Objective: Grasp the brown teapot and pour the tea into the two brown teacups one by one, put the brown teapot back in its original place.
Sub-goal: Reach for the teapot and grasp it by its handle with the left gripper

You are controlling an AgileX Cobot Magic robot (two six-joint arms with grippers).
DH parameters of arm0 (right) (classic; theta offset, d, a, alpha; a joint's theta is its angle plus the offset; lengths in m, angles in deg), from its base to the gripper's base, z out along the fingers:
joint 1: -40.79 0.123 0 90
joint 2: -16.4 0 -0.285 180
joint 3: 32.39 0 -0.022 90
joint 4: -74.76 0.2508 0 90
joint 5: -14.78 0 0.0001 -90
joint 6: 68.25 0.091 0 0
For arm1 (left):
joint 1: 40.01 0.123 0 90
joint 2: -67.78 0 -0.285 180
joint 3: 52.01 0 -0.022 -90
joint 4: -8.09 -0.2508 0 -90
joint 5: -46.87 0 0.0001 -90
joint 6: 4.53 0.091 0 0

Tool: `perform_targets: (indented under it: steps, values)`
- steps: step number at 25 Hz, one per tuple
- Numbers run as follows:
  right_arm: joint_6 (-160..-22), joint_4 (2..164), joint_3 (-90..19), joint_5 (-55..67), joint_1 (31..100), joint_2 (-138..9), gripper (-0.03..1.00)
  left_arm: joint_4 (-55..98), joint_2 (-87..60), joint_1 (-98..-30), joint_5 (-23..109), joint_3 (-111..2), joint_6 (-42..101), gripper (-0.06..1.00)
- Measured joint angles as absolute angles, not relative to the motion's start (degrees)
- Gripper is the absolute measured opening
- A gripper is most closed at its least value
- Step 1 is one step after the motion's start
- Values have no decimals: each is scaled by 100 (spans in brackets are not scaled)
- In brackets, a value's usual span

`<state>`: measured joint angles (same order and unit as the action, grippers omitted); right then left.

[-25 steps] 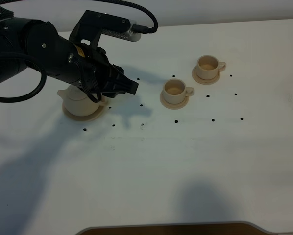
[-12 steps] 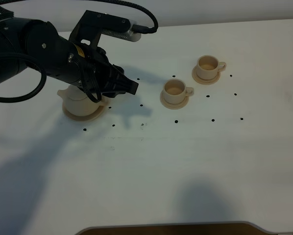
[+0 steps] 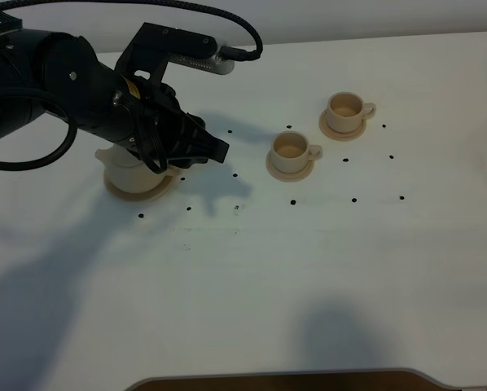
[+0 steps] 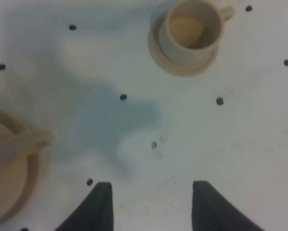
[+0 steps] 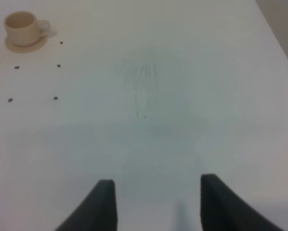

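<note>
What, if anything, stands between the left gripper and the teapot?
Nothing visible does. The open left gripper hangs over the table beside the teapot; only flat black dots lie between them.

No legible text, label, brand or number is noted. Only unlabelled black dots [image 3: 292, 201] are seen on the table [image 3: 349, 269].

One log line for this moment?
left gripper: open, empty, beside teapot | right gripper: open, empty | teapot: on large saucer, not held | near teacup, far teacup: upright, untouched
</note>
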<state>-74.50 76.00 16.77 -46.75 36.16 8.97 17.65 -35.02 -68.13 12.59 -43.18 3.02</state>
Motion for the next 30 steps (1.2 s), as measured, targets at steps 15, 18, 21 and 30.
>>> perform_targets:
  steps: [15, 18, 21, 30]
  values:
    - [-7450, 7600, 1677, -4675, 3616, 897, 40, 1871, -4793, -6856, -51, -5709, -1055, 40]
    - [-7450, 7600, 1677, -4675, 3616, 897, 40, 1871, -5177, -6861, -71, -6128, -1848, 40]
    - [-7450, 7600, 1677, -4675, 3616, 897, 40, 1900, -5343, -6861, 55, -6268, -2588, 40]
    - [-7450, 7600, 1677, -4675, 3616, 897, 40, 1778, -5363, -6861, 151, -6277, -3715, 40]
